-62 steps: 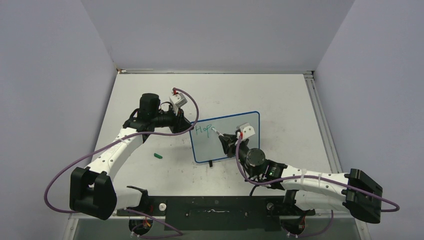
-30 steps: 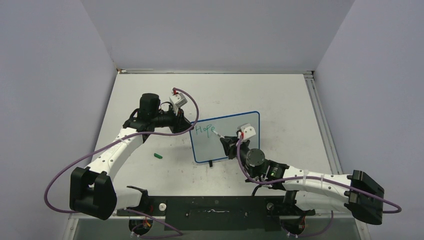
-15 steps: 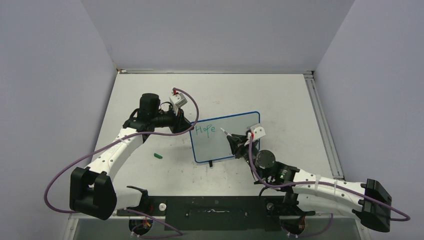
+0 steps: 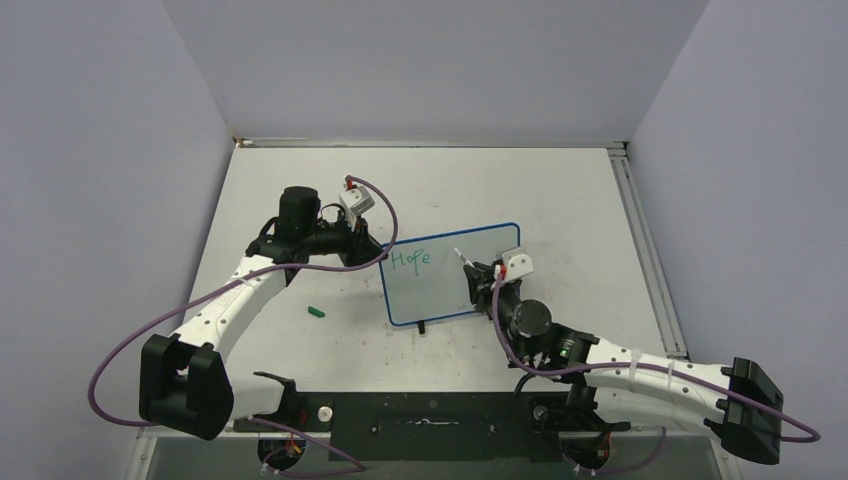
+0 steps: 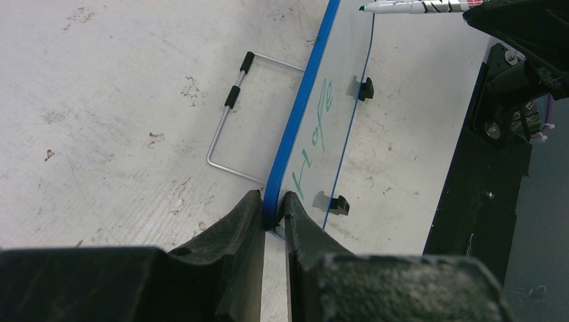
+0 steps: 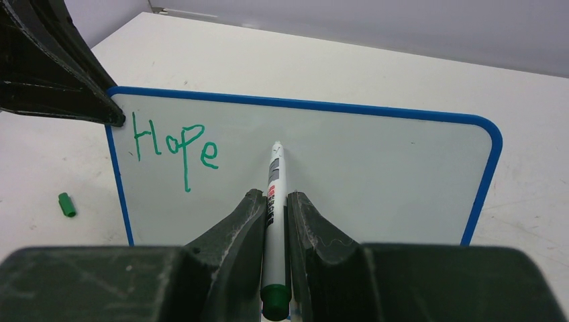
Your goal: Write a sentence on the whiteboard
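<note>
The whiteboard (image 4: pixel 450 290), stood mid-table, is clamped at its left edge by the left gripper (image 5: pixel 273 201). A marker (image 6: pixel 275 168) is pinched in the right gripper (image 6: pixel 276 199), aimed at bare board right of the sentence (image 6: pixel 176 147), "Hope".

My whiteboard (image 4: pixel 445 295) stands upright on the table (image 4: pixel 560 200), blue-framed; its green handwriting (image 6: pixel 176 149) reads "Hope", top-left.

A small green cap (image 4: pixel 317 312) lies on the table (image 4: pixel 560 190) — white (scuffed, stained).

Robot lab cell, plain grey walls (image 4: pixel 420 60), scuffed white table (image 4: pixel 560 190)
</note>
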`<control>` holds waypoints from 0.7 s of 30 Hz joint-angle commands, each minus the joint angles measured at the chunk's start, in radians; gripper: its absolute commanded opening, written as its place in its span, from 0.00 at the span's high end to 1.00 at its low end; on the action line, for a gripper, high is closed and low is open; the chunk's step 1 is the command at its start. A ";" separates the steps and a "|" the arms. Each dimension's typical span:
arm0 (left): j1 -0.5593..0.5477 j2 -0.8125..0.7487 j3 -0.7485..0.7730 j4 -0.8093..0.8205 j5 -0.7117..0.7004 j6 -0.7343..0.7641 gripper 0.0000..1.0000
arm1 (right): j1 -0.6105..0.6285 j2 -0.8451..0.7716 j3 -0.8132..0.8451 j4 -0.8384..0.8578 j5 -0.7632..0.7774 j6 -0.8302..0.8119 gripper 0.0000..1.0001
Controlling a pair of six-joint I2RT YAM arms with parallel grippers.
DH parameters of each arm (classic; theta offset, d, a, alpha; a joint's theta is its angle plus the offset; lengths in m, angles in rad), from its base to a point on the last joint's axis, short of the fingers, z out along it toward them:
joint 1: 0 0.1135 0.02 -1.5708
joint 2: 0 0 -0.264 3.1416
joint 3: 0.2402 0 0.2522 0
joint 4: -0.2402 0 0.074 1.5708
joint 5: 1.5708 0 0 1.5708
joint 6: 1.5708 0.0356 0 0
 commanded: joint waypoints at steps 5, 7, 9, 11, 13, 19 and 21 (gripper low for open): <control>-0.001 0.002 -0.002 -0.050 -0.033 0.043 1.00 | -0.026 0.034 0.012 0.104 0.012 -0.071 0.95; -0.001 0.004 -0.002 -0.050 -0.034 0.043 1.00 | -0.032 0.043 0.013 0.112 0.002 -0.073 0.95; -0.001 0.004 -0.002 -0.051 -0.033 0.043 1.00 | -0.036 0.051 0.013 0.120 -0.001 -0.074 0.95; -0.001 0.004 -0.002 -0.051 -0.033 0.044 1.00 | -0.041 0.058 0.015 0.129 -0.007 -0.075 0.95; -0.001 0.002 -0.002 -0.051 -0.034 0.044 1.00 | -0.044 0.061 0.015 0.137 -0.012 -0.078 0.95; -0.001 0.002 0.000 -0.052 -0.034 0.044 1.00 | -0.045 0.074 0.025 0.149 -0.034 -0.082 0.95; -0.002 0.003 0.000 -0.051 -0.034 0.044 1.00 | -0.046 0.077 0.025 0.137 -0.043 -0.068 0.95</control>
